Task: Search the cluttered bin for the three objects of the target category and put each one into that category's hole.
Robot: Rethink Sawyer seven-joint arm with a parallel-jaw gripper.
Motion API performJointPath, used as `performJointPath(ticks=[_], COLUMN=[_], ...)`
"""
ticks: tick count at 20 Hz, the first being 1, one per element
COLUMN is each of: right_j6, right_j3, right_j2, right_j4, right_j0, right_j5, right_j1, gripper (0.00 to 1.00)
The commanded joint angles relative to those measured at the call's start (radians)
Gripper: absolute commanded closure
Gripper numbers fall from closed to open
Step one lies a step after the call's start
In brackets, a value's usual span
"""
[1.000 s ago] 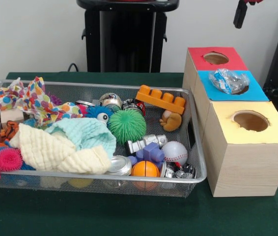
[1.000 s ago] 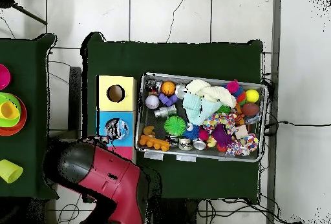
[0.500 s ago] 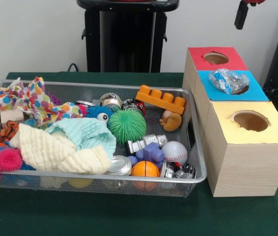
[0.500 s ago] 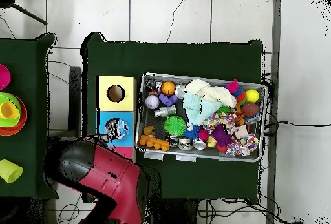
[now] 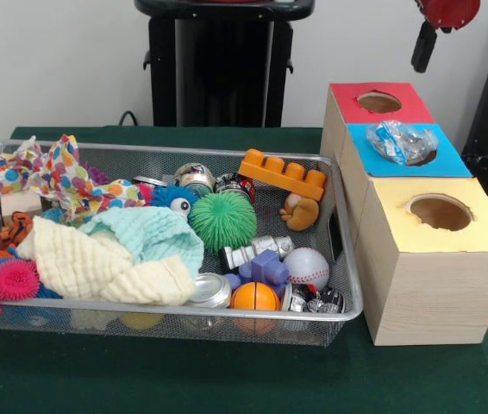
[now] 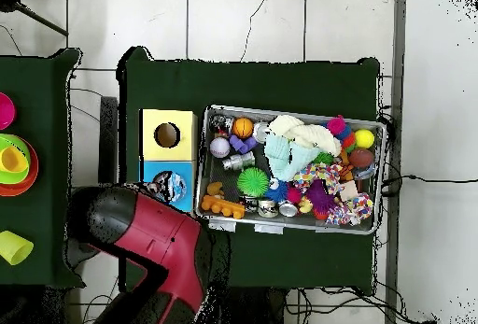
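Front view shows the gripper as one dark piece hanging under the red arm above the red-topped box section; whether it is spread or pressed together cannot be told. A crinkled clear plastic packet sits in the hole of the blue-topped section, with the yellow-topped section beside it. The silver wire-mesh bin holds a green spiky ball, an orange toy brick, a white baseball and a pale yellow cloth.
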Motion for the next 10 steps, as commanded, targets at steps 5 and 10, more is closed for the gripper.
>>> performJointPath(ticks=[5, 10], right_j6=[0.278, 0.271], right_j3=[-0.048, -0.023], right_j2=[0.093, 0.124], right_j4=[0.05, 0.089], right_j0=[-0.042, -0.036], right_j5=[-0.11, -0.209], right_j1=[0.084, 0.104], gripper=[1.0, 1.0])
